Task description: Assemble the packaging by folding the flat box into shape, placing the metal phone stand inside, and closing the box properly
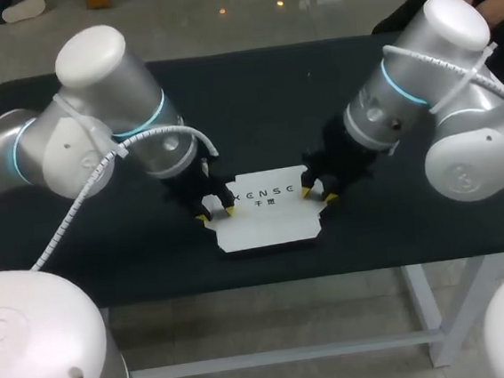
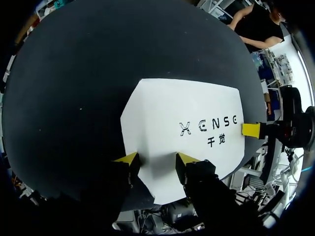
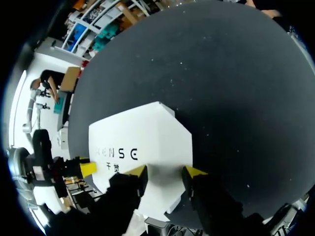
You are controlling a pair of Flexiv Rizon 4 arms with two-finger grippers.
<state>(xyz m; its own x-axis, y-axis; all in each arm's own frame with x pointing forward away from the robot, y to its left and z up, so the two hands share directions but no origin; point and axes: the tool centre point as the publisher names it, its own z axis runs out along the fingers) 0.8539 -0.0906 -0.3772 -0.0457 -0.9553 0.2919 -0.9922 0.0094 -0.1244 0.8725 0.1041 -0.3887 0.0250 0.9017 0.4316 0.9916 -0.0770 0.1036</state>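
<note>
On the black table, towards its front edge and about midway along, everything is gathered in one spot. The left arm comes in from one side and the right arm from the other, both bent down over the white box. It lies quite flat on the table with its printed face up, no wall or flap raised. The left claw stands at the box's left edge and the right claw at its right edge. Each is released, fingers parted, with the yellow tips down at the card's rim rather than pinching it from two sides. Whether the tips press on the card or only hover just over it I cannot tell. The stand is not to be seen from any of the cameras. To my eye this is the first step, the folding, and nothing is shaped yet. The next move, I'd judge, calls for each claw to get purchase on its own edge, which is awkward with thin card lying flush on the table. Then they must raise the sides together and evenly, so the sheet neither slides away nor creases off its fold lines.
</note>
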